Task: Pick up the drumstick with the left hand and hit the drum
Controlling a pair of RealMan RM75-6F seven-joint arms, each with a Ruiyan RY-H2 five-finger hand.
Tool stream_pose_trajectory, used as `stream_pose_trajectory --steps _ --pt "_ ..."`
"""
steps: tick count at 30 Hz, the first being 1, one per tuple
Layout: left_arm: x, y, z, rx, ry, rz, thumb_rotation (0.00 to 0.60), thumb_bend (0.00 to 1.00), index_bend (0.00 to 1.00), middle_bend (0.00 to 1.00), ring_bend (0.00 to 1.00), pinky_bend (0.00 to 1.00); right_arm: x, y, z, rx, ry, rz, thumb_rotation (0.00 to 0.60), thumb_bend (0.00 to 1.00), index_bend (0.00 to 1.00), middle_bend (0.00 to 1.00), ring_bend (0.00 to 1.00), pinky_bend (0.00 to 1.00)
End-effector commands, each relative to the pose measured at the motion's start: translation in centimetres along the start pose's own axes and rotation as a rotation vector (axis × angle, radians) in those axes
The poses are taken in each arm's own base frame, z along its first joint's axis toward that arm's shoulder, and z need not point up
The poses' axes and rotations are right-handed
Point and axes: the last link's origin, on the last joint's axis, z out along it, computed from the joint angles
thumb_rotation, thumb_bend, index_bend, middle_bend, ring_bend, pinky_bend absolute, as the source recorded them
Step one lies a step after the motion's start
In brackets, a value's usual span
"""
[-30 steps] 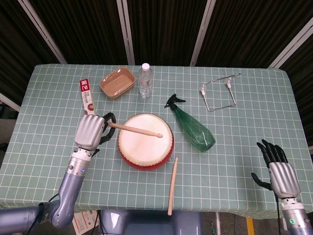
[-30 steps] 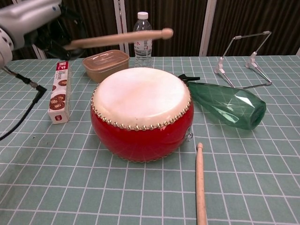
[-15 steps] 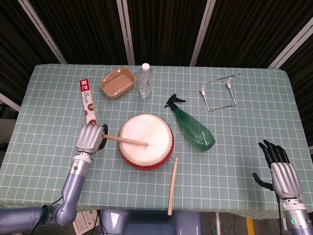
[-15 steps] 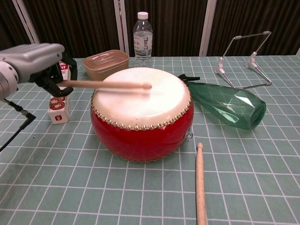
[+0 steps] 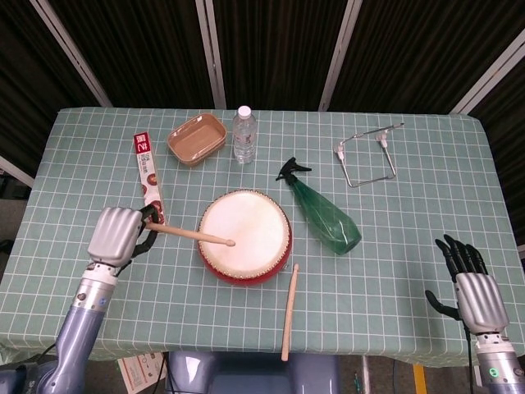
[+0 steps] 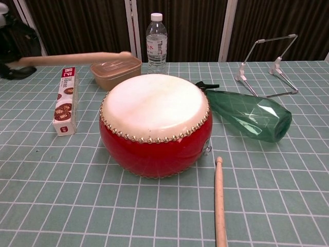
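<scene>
So the left hand (image 5: 117,235) has the drumstick (image 5: 190,235) wrapped in its curled fingers, gripping the handle end. Half a second ago the stick's tip was down on the drum skin with the hand right next to the drum; now the hand has pulled back to the left and lifted. In the chest view the stick (image 6: 77,57) sits well above the drum (image 6: 155,123), roughly level, tip hovering over by the brown tray (image 6: 116,71), and only a dark sliver of the hand shows at the frame's left edge. From above, the tip lines up over the left part of the drumhead (image 5: 244,232), but it's clearly not touching.

My read: a hit has landed and this is the rebound, either winding up for another whack or finishing off. Task-wise the main thing looks done.

Pose: left forearm comes up from the bottom left corner, back of the hand facing up, stick pointing right toward the drum. The right hand (image 5: 471,285) is parked way off by the table's right edge, fingers spread, holding nothing.

Other stuff around: a second drumstick (image 5: 289,313) lying on the cloth just in front of the drum, a green spray bottle (image 5: 325,212) on its side to the right, a water bottle (image 5: 244,135), a long snack box (image 5: 146,164) and a wire stand (image 5: 367,153) further back.
</scene>
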Motion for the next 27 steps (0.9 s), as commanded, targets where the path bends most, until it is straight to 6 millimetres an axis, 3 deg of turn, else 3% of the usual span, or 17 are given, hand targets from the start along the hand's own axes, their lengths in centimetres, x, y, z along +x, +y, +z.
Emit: stream_pose_trajectory --steps 1,6,12,20,27 --pt "-1.1 -3.2 -2.3 0.039 -0.045 0.023 0.6 0.68 0.75 0.95 1.0 1.0 0.0 -0.1 0.1 0.001 -0.001 -0.002 0.6 0.31 0.0 0.0 0.0 0.0" --pt "-3.8 -7.3 -4.2 0.109 -0.159 0.074 0.6 0.63 0.73 0.9 0.96 0.97 -0.2 -0.2 0.1 0.0 -0.008 -0.004 0.6 0.31 0.0 0.0 0.0 0.0" --pt "-6.8 -9.5 -4.6 0.163 -0.247 0.112 0.6 0.57 0.68 0.82 0.89 0.91 -0.4 -0.4 0.2 0.002 -0.014 -0.008 0.6 0.31 0.0 0.0 0.0 0.0" --pt "-9.0 -10.5 -4.4 0.192 -0.286 0.148 0.6 0.47 0.55 0.66 0.74 0.75 -0.4 -0.2 0.2 -0.009 -0.021 -0.003 0.6 0.31 0.0 0.0 0.0 0.0" --pt "-9.4 -10.4 -4.5 0.18 -0.309 0.156 0.6 0.32 0.4 0.43 0.46 0.53 -0.3 -0.2 0.2 -0.011 -0.026 -0.003 0.6 0.31 0.0 0.0 0.0 0.0"
